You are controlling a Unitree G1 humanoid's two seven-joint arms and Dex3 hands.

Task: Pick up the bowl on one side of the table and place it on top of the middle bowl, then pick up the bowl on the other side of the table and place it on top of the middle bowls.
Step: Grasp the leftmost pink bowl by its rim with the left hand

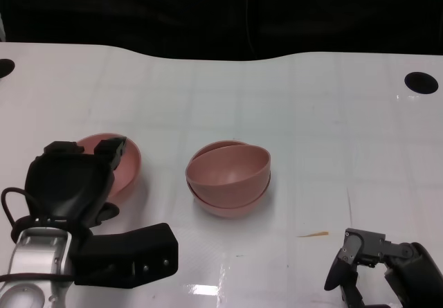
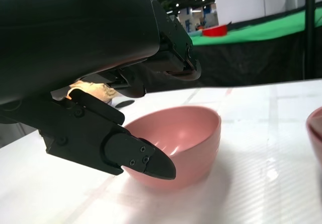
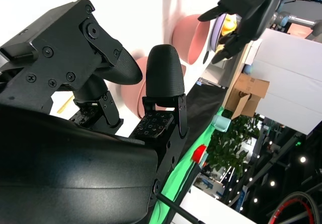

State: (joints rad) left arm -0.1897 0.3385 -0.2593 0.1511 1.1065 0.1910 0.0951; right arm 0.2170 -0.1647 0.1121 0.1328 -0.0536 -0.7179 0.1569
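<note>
Left hand (image 1: 73,176) is positioned at the near rim of the pink side bowl (image 1: 124,166), fingers apart and holding nothing; in the left wrist view one finger (image 2: 146,163) lies in front of the bowl's outer wall while others reach over its rim, so the hand straddles the edge without closing. Whether any finger actually touches the bowl cannot be told. This bowl rests upright on the white table (image 1: 311,128), well to the left of the middle stack.

Middle stack (image 1: 228,176) consists of two pink bowls, the upper one seated tilted in the lower. By my judgement, the first half of the task is complete and the step in hand is the grasp of the remaining bowl.

Recommendation: close on the rim with fingers inside and the opposing finger outside, take a firm pinch before lifting, raise it clear of the table, and carry it level. As the upper stacked bowl sits askew, lower the third bowl centred and release gently, or it may slide off.

Right hand (image 1: 360,259) rests low near the table's near edge, well apart from the bowls, fingers nearly closed and holding nothing.
</note>
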